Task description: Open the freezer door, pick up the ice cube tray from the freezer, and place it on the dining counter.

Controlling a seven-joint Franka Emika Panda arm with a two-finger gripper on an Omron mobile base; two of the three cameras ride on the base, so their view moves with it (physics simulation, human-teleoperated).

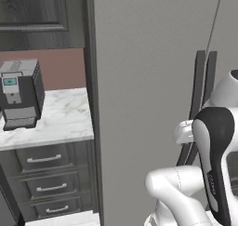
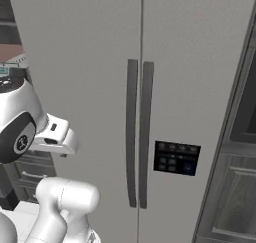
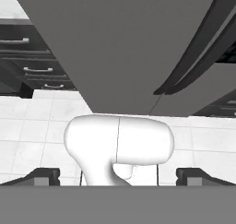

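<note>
Left base view: the freezer door [image 1: 144, 81], a tall grey panel, stands shut; its dark bar handle [image 1: 199, 85] shows beside the arm. To its left a coffee machine [image 1: 19, 94] sits on a narrow marble top [image 1: 65, 118] over dark drawers [image 1: 46, 174].

Right base view: two grey doors meet at a seam, each with a curved handle; a dark control panel [image 2: 176, 157] sits on the right-hand door [image 2: 200, 77].

Hand view: the gripper [image 3: 118, 179] hangs apart from the door, fingertips [image 3: 44, 176] spread wide, holding nothing; white floor tiles [image 3: 32, 126] lie below.

Ice cube tray: hidden; the freezer is closed.
</note>
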